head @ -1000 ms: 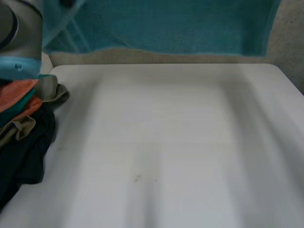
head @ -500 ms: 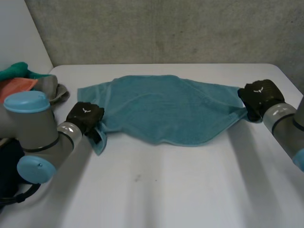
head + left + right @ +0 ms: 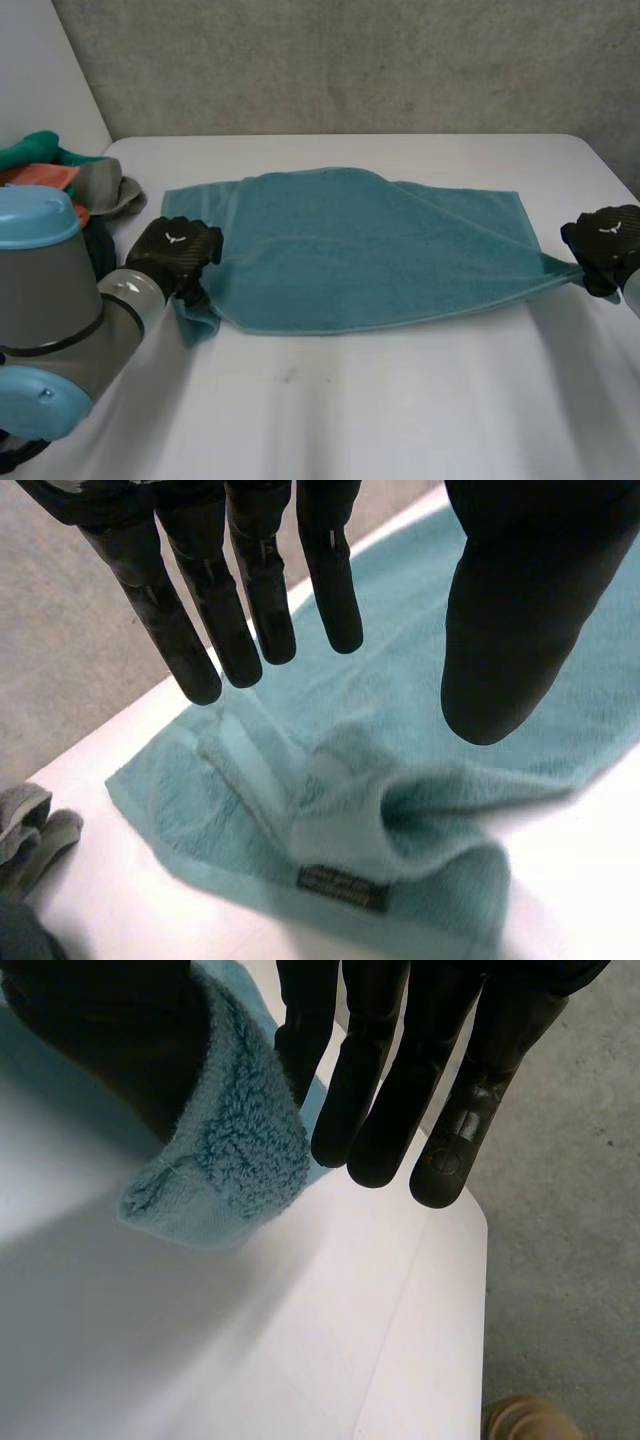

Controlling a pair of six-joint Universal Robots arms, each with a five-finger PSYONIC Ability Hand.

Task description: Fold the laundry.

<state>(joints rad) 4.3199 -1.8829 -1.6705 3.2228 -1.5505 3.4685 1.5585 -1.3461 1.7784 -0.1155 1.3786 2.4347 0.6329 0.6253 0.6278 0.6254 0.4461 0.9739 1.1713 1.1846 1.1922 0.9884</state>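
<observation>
White table — teal towel stretched left-to-right; right hand pinches its corner — left hand straight-fingered, holding nothing.

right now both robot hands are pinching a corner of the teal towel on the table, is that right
Not quite. The left wrist view shows the left robot hand open, with its fingers straight above the teal towel's bunched corner and not pinching it. The right robot hand does pinch its corner of the towel.

The left arm hides much of the clothes pile; the label seems illegible
</observation>
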